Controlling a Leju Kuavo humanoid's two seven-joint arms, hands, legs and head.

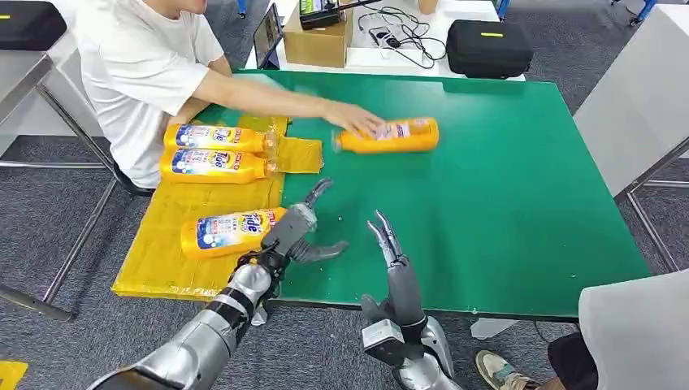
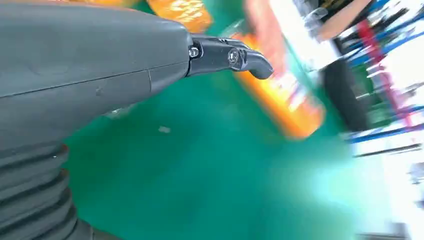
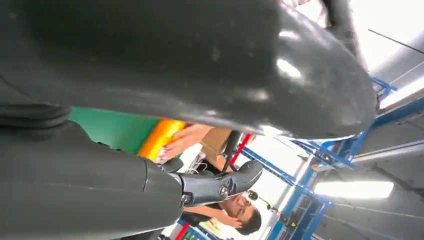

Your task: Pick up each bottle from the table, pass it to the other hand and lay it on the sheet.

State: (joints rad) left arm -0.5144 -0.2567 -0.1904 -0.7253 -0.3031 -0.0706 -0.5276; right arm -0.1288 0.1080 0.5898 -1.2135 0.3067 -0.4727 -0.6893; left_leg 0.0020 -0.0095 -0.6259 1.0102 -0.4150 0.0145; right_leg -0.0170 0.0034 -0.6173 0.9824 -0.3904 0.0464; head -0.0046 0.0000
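Three detergent bottles [image 1: 218,150] lay on the yellow sheet [image 1: 175,223]; a fourth bottle [image 1: 390,135] waited beyond the spread, empty fingers of left hand [image 1: 305,227] and right hand [image 1: 386,237].

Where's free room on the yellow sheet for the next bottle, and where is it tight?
Free: the yellow sheet between the middle bottle and the nearest bottle, and its near edge. Crowded: the far end, two bottles side by side. The right half of the green table is bare.

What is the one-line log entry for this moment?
left hand: open | right hand: open | sheet: three bottles | fourth bottle: under person's hand
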